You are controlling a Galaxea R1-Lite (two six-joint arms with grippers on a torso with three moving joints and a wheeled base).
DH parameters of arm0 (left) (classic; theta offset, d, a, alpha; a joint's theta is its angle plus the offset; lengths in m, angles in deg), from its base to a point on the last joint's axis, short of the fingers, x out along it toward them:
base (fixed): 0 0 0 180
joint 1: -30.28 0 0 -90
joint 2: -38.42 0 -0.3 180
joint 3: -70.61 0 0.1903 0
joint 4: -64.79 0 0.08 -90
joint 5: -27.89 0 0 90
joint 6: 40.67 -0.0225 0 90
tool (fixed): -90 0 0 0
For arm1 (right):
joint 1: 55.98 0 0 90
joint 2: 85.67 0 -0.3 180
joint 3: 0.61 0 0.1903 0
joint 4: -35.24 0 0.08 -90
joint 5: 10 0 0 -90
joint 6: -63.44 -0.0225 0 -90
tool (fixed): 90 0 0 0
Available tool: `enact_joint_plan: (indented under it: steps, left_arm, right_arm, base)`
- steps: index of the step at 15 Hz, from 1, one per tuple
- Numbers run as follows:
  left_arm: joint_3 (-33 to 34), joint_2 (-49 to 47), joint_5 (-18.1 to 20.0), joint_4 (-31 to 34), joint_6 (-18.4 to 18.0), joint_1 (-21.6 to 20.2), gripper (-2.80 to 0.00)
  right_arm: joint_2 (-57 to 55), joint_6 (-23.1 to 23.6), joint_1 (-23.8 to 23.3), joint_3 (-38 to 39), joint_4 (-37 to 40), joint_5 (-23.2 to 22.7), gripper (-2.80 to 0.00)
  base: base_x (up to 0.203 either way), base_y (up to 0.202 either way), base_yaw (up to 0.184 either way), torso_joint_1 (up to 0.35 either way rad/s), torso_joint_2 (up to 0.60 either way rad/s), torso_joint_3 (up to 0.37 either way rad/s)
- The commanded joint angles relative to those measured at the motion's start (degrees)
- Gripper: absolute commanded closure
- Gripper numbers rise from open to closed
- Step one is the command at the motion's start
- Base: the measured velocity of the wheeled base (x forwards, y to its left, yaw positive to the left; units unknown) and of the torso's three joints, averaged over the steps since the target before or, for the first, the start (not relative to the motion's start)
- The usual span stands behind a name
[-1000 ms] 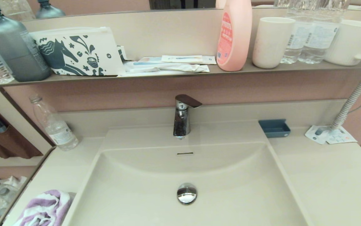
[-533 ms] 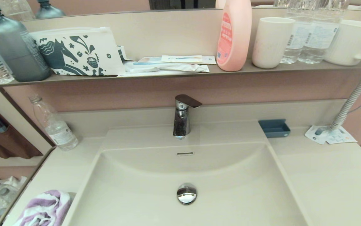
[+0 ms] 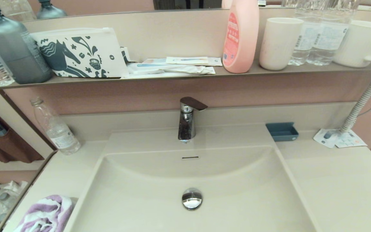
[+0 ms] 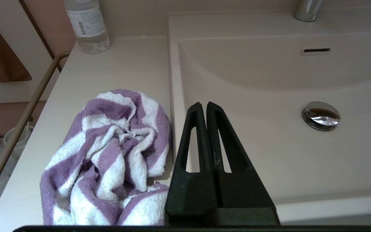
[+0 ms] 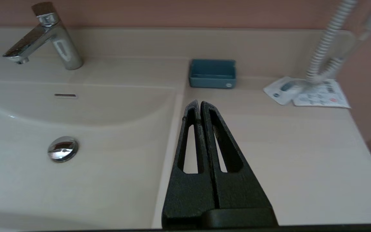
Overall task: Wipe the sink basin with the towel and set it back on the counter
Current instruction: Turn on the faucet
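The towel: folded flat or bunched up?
Bunched up. The towel lies in a crumpled heap of twisted purple-and-white folds on the counter, beside the sink basin.

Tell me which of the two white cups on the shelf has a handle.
The white mug at the shelf's right end; the handleless tumbler stands beside the pink bottle.

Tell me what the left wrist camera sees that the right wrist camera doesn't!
Only the left wrist view shows the towel, crumpled on the counter, a water bottle, and the left pincer, shut, above the basin's edge.

Only the right wrist view shows the blue tray, some leaflets, a coiled cord, and the right pincer, also shut.

Both show the sink basin, its drain plug, the overflow slot and the faucet.
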Motion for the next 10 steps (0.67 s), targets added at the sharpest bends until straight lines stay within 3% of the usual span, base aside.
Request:
enact_joint_plan:
  steps: [1,2,5,7,10]
  left_arm:
    - [0.1,0.0,0.0,0.0,0.0,0.0,0.00]
    - [0.0,0.0,0.0,0.0,0.0,0.0,0.00]
    - [0.0,0.0,0.0,0.0,0.0,0.0,0.00]
    - [0.0,0.0,0.0,0.0,0.0,0.0,0.00]
    - [0.0,0.0,0.0,0.0,0.0,0.0,0.00]
  right_arm:
    - [-14.0,-0.2,1.1,-1.1,-3.4,-1.4,0.00]
    - [-18.1,-0.8,3.1,-1.3,-4.6,-2.0,0.00]
    - [-27.8,-3.0,15.0,-1.6,-10.9,-2.0,0.00]
    - [-36.1,-3.5,21.6,-1.6,-15.6,0.4,0.00]
    - [-51.2,-3.6,27.4,-3.1,-27.6,4.2,0.00]
  base:
    - [0.000,0.000,0.000,0.000,0.00,0.000]
    - [0.000,0.000,0.000,0.000,0.00,0.000]
    - [0.000,0.000,0.000,0.000,0.00,0.000]
    - [0.000,0.000,0.000,0.000,0.00,0.000]
    - [0.000,0.000,0.000,0.000,0.00,0.000]
